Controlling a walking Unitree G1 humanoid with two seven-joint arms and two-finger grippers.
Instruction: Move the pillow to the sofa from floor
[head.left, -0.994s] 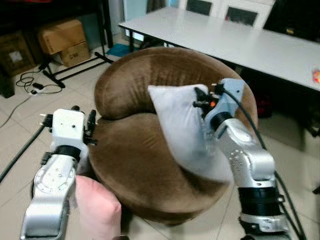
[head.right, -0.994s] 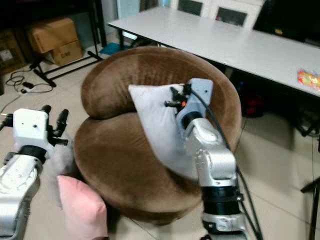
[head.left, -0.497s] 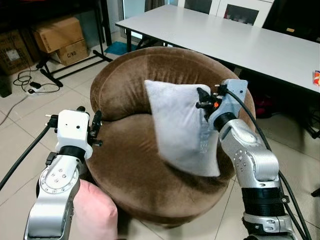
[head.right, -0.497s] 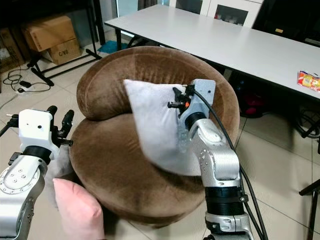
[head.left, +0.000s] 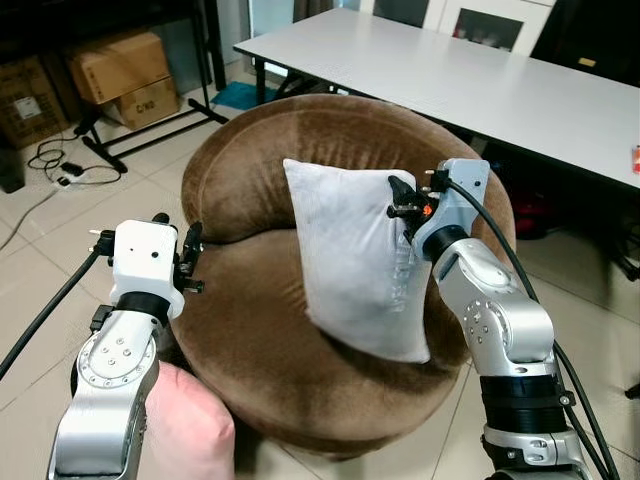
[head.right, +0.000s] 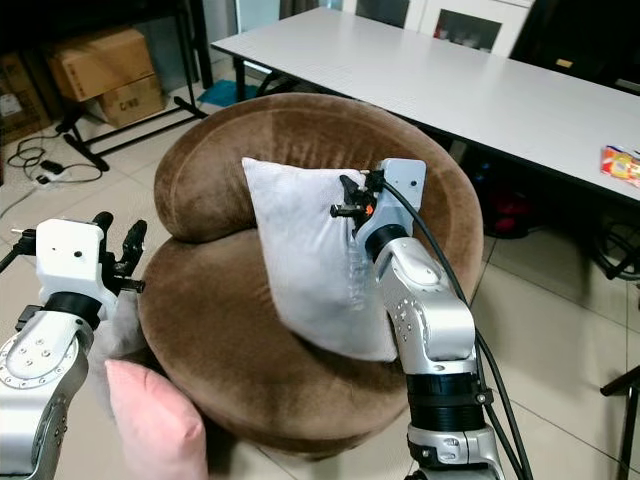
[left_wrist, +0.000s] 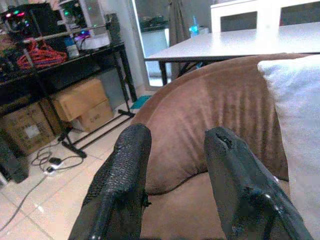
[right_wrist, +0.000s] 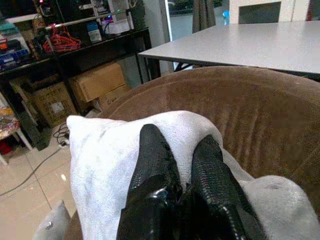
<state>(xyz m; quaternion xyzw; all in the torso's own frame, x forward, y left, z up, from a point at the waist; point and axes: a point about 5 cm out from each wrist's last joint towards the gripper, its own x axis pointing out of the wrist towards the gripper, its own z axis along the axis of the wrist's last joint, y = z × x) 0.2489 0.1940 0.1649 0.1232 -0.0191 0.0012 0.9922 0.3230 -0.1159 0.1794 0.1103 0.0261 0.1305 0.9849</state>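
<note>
Left eye view: tiled floor, boxes.

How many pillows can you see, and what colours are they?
White pillow standing on the brown sofa, pinched by the right gripper: 1
Pink pillow on the floor beside the sofa: 1
Grey pillow, partly hidden by the left arm: 1
Total: 3 pillows

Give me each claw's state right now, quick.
Left claw: open, holding nothing, beside the brown sofa.
Right claw: shut on the white pillow, held over the sofa seat.
</note>
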